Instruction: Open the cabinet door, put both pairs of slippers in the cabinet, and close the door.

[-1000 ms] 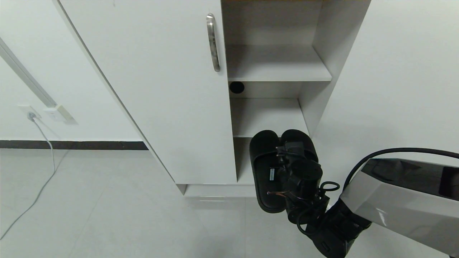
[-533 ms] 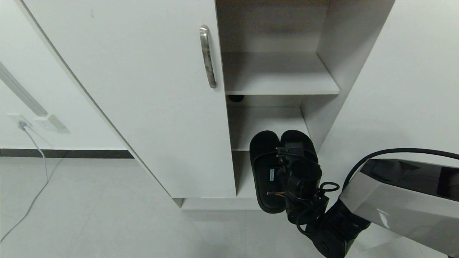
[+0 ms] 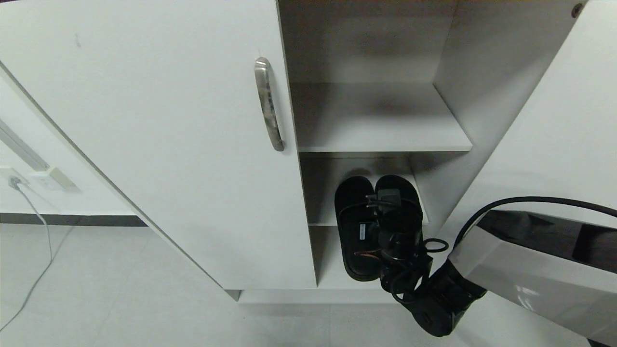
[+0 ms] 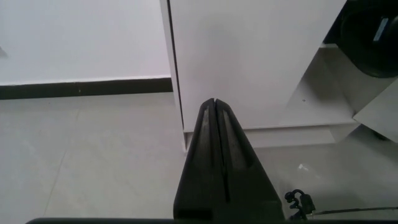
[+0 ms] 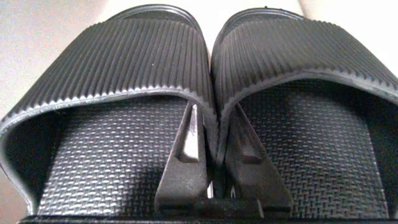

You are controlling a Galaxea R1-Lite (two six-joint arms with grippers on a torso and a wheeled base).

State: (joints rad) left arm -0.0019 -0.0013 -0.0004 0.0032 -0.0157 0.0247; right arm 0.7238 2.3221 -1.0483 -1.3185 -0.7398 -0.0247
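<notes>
Soft, even light, probably from overhead, falls on the white door (image 3: 144, 144). The cabinet (image 3: 482, 96) interior is dim, darkest above the upper shelf (image 3: 381, 120). The slippers (image 3: 359, 226) throw a faint shadow behind them. The floor (image 4: 93, 155) shows pale glare; straight edges splay toward the head view's borders.

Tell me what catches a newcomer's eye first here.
The black slippers, pinched side by side in the right hand, hang before the lower shelves of the open cabinet. To the left of that open bay stands a white door with a metal handle.
</notes>
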